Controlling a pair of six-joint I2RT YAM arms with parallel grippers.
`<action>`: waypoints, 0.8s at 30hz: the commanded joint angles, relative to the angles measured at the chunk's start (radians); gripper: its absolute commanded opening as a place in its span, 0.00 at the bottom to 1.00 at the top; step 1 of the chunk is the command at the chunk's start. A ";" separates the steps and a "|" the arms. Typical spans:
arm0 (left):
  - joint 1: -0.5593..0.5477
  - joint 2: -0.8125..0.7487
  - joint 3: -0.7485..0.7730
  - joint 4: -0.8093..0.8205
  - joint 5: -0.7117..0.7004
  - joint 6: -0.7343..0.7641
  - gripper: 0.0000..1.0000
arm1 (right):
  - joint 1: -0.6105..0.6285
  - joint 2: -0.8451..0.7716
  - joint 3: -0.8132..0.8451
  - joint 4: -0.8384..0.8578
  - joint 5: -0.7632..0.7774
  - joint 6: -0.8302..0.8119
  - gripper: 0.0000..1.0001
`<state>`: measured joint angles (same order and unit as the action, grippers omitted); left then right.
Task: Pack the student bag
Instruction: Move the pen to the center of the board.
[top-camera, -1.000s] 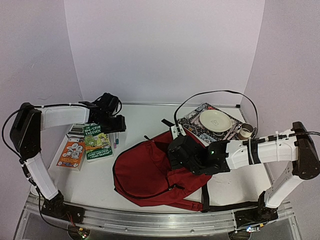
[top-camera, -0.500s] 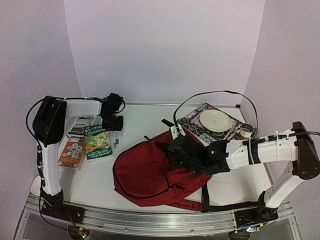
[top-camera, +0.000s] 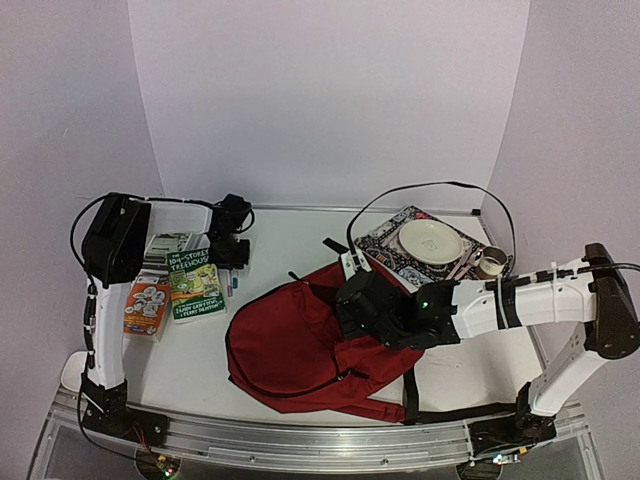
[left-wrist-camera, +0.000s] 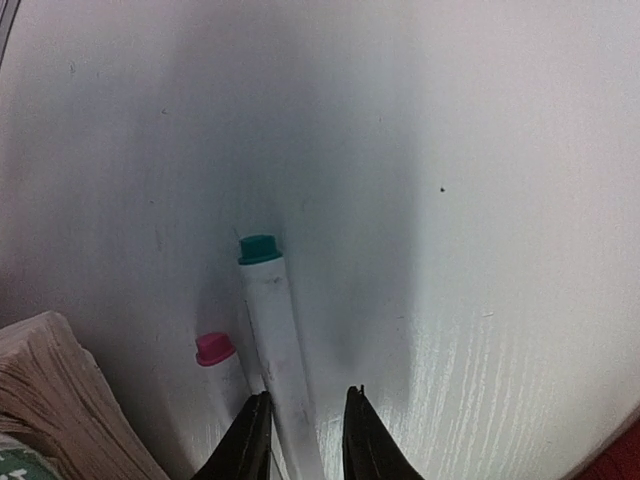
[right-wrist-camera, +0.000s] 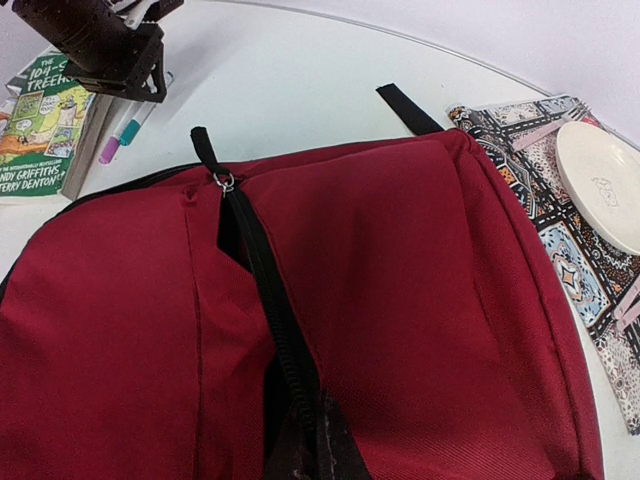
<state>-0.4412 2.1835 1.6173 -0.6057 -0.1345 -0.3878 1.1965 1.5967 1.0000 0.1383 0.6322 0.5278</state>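
Lavender walls (top-camera: 330, 100) close in a white tabletop (top-camera: 290, 235) on the left, right and far sides. The open white stretch I can see runs along the far edge, between the left arm and a patterned black-and-white placemat (top-camera: 383, 247) far right. That mat carries a cream round plate (top-camera: 430, 240), with a small cup (top-camera: 490, 263) at its right edge.

The large dark red fabric backpack (top-camera: 290, 345) lies flat in the middle, its near edge close to the table's near rim. The right gripper (right-wrist-camera: 305, 455) sits on the bag's black zip line (right-wrist-camera: 262, 290). Its tips are a dark blur, so I cannot tell whether they pinch anything.

The left gripper (left-wrist-camera: 305, 440) is down at the table, far left. Its jaws are narrowly parted around a white marker with a teal cap (left-wrist-camera: 275, 320), not visibly clamping it. A pink-capped marker (left-wrist-camera: 215, 352) lies just beside that one, to the left.

Next to the markers lies a green paperback (right-wrist-camera: 40, 110) reading "104-Storey Treehouse" and "Andy Griffiths & Terry Denton". An orange booklet (top-camera: 145, 305) sits to its left.
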 joint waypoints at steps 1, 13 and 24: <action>0.005 0.023 0.023 -0.020 0.013 0.005 0.25 | 0.004 -0.004 0.023 -0.024 0.031 0.005 0.00; -0.038 -0.031 -0.117 -0.042 0.095 0.040 0.12 | 0.004 0.000 0.023 -0.023 0.032 0.012 0.00; -0.116 -0.100 -0.166 -0.204 0.080 0.085 0.13 | 0.004 -0.008 0.018 -0.025 0.030 0.019 0.00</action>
<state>-0.5219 2.1051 1.4781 -0.6290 -0.0936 -0.3340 1.1965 1.5970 0.9998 0.1343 0.6322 0.5323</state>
